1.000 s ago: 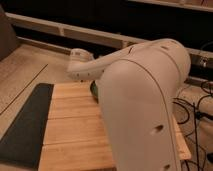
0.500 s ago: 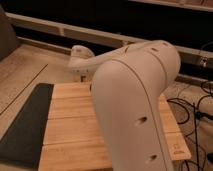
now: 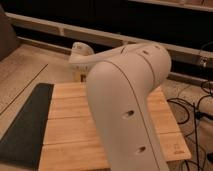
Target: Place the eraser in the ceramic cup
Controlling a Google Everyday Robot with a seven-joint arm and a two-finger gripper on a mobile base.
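Note:
My white arm fills the middle of the camera view and reaches back over the far edge of the wooden table. The gripper sits past the wrist housing at the far left end of the arm and is hidden behind it. The eraser and the green ceramic cup are hidden behind the arm or out of view.
A dark grey mat lies along the table's left side. A dark wall with a pale rail runs behind the table. Black cables lie on the floor to the right.
The arm has swung left and further back over the table. A green patch that showed under the wrist one second ago is now covered.

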